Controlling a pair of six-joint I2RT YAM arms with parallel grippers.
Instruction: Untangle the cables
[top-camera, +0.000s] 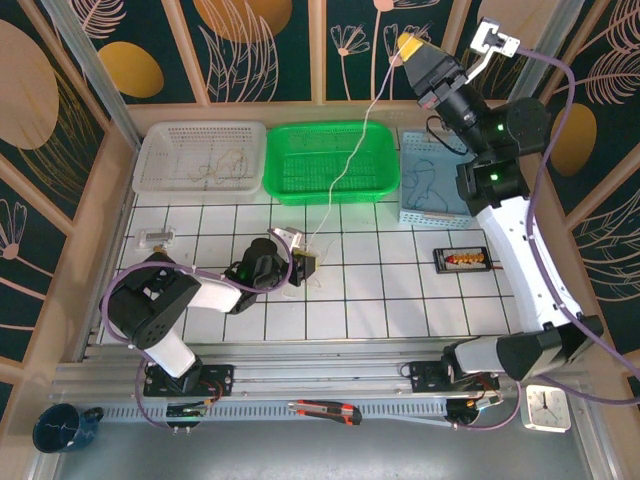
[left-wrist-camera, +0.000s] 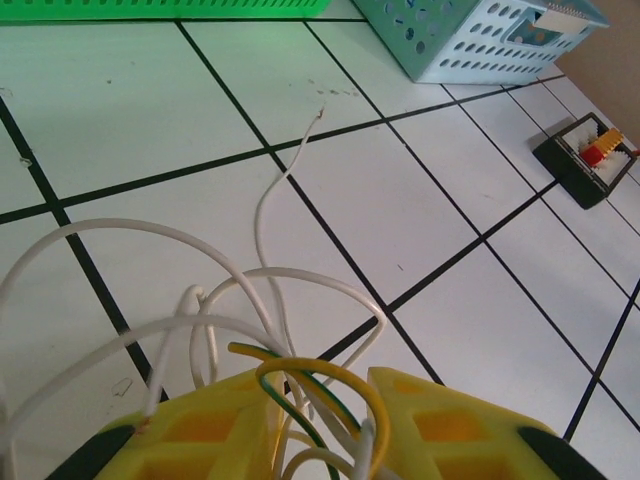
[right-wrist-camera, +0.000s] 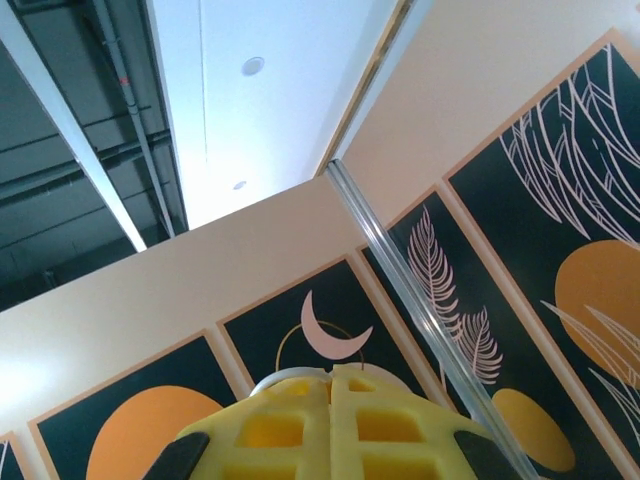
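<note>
While the right gripper (top-camera: 408, 46), raised high at the rear and clamped shut on one white cable (top-camera: 345, 150), holds it stretched upward, the left gripper (left-wrist-camera: 350, 425) pins the clump (left-wrist-camera: 280, 380) on the table (top-camera: 400, 300), jaws narrowed about it, so separation appears begun but far from finished.

overhead looks down, left wrist near tabletop (left-wrist-camera: 450, 330), right wrist faces ceiling (right-wrist-camera: 270, 100)
</note>
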